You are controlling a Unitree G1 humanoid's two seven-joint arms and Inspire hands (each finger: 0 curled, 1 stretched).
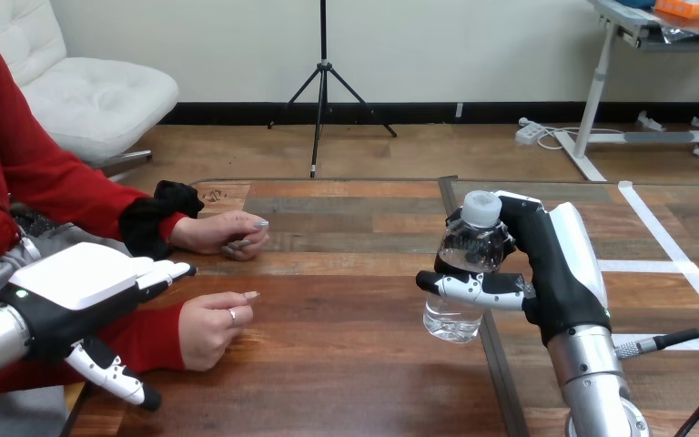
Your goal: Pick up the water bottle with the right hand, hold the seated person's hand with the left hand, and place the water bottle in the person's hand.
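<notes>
The right hand (555, 269) curls its jointed fingers round the clear, cylindrical plastic water bottle (466, 259), white-capped and upright over the grained wooden table (346, 373). At the table's left edge the left hand (73, 287) hovers with straight, empty fingers beside the person's nearer hand (211, 326).

Wooden table (346, 364), white tape lines (664, 238); white chair (100, 100), black tripod (323, 82) behind.

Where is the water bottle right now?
In the head view, right of centre: the clear plastic water bottle with a white cap is gripped upright in the robot's right hand, apart from the person's nearer hand at the left.
</notes>
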